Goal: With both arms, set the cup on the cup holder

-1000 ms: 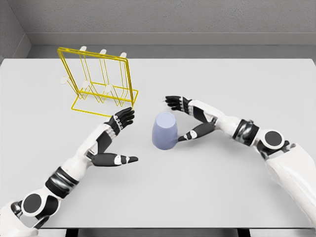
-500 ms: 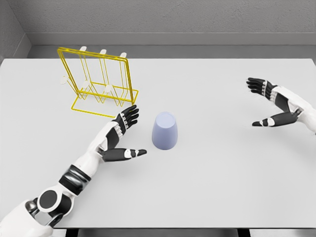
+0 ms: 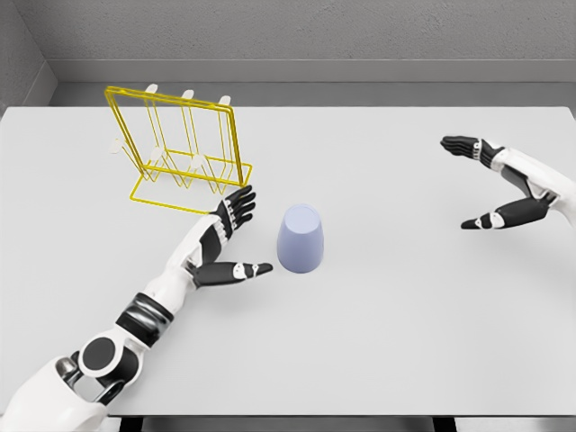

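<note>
A pale lavender cup (image 3: 300, 238) stands upside down on the white table (image 3: 378, 342), near the middle. The yellow wire cup holder (image 3: 180, 148) with white pegs stands at the back left. My left hand (image 3: 236, 238) is open just left of the cup, fingers spread, thumb pointing at the cup's base, a small gap between them. My right hand (image 3: 481, 184) hovers open far to the right, near the picture's edge, well away from the cup.
The grey wall runs behind the table's far edge. The cup holder's front base rail (image 3: 175, 205) lies close behind my left hand's fingertips.
My right hand let go of the cup and drew away to the far right. My left hand has moved closer to the cup. The cup stays in place.
</note>
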